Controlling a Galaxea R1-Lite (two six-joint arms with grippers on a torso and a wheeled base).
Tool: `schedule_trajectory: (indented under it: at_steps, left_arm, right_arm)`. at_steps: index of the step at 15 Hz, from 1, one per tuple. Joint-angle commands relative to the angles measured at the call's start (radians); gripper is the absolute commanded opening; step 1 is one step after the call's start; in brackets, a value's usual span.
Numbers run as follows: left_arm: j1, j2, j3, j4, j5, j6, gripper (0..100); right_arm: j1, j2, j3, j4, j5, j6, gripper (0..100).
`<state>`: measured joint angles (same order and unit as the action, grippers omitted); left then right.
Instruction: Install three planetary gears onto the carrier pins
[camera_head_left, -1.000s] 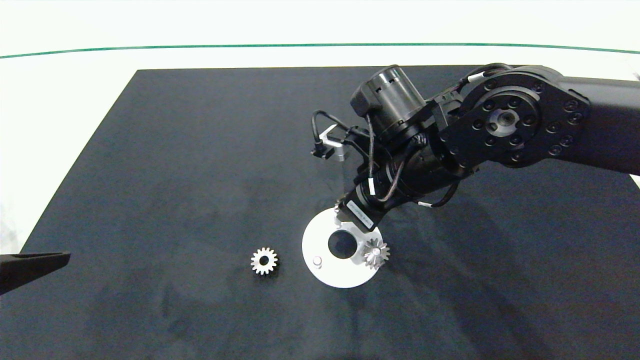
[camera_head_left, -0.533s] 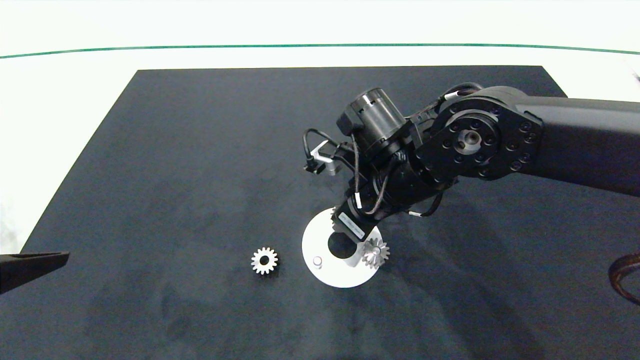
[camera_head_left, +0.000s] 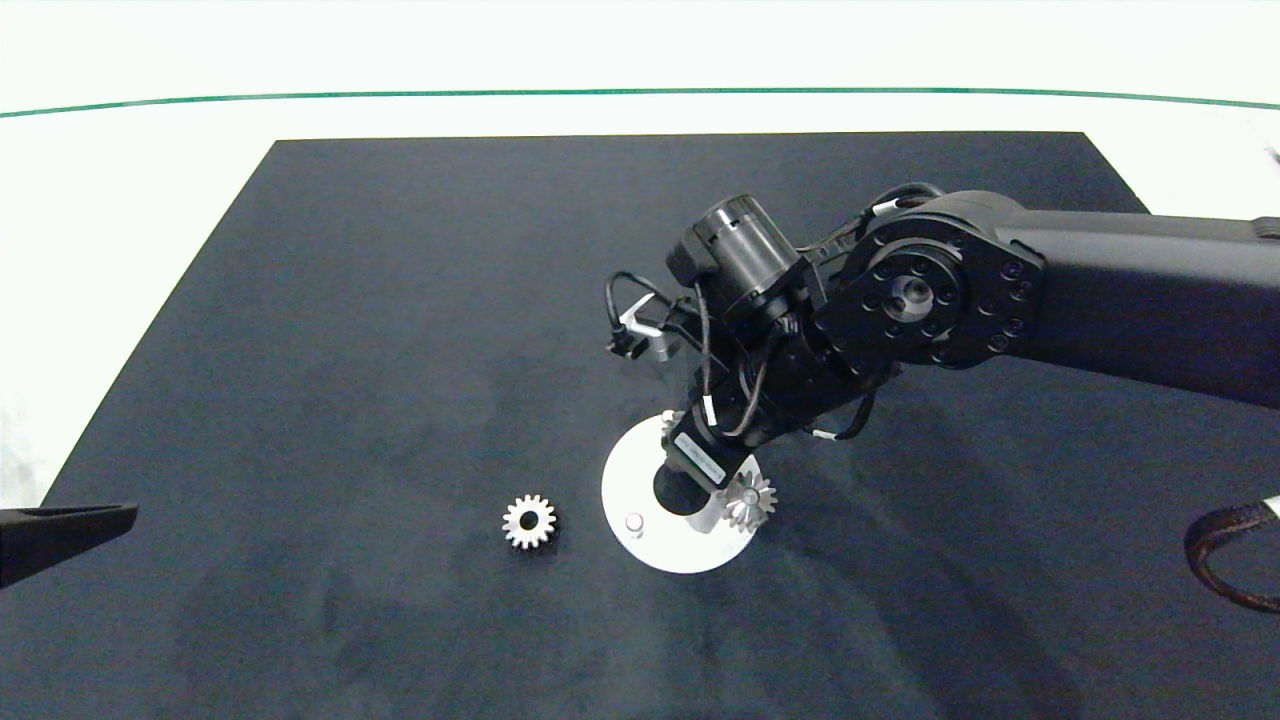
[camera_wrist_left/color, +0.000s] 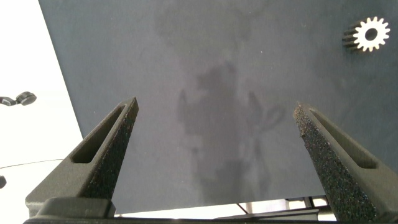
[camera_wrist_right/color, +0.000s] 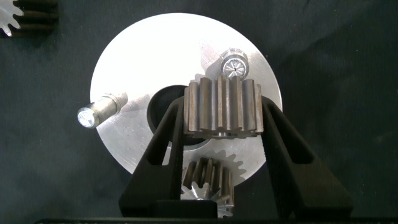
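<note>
Overhead, the right arm reached in from the right edge and bent down over the white disc (camera_head_left: 670, 545) near the middle of the dark mat (camera_head_left: 400, 300) on the surface. Its wrist hid the right tool (camera_head_left: 700, 478), which sat low over the disc's central hole. One gear (camera_head_left: 749, 498) was seated on the disc's right side, another showed only as teeth (camera_head_left: 671, 420) at the disc's far edge beside the wrist, and a bare pin (camera_head_left: 634, 521) stood on the disc's left side. A loose gear (camera_head_left: 528, 521) lay flat on the mat just left of the disc. The left tool (camera_head_left: 70, 530) rested at the left edge, well apart.

From the left wrist, the left tool (camera_wrist_left/color: 217, 155) had its fingers spread wide over bare mat, touching nothing, with the loose gear (camera_wrist_left/color: 370, 34) far off.

From the right wrist, the right tool (camera_wrist_right/color: 222, 127) was clamped on a gear (camera_wrist_right/color: 222, 106) held on edge above the disc (camera_wrist_right/color: 161, 56), just beside a bare pin (camera_wrist_right/color: 234, 64). A second pin (camera_wrist_right/color: 101, 109) stood across the hole, and a seated gear (camera_wrist_right/color: 211, 177) showed between the fingers.
</note>
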<state>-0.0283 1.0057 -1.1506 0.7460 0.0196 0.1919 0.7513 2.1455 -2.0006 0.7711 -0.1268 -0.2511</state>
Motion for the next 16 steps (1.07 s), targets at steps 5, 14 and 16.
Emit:
schedule_trajectory:
  at_steps: [5,14,16]
  left_arm:
    - [0.001,0.001,0.000,0.004,0.000,0.001,100]
    - [-0.002,-0.010,-0.003,0.006,0.000,0.001,100]
    - [0.001,-0.012,-0.003,0.006,0.000,0.001,100]
  right_arm:
    - [0.000,-0.046,0.001,0.010,-0.001,-0.002,22]
    - [0.007,-0.139,0.001,0.168,0.009,0.039,22]
    - [0.003,-0.133,0.001,0.143,0.009,0.047,22]
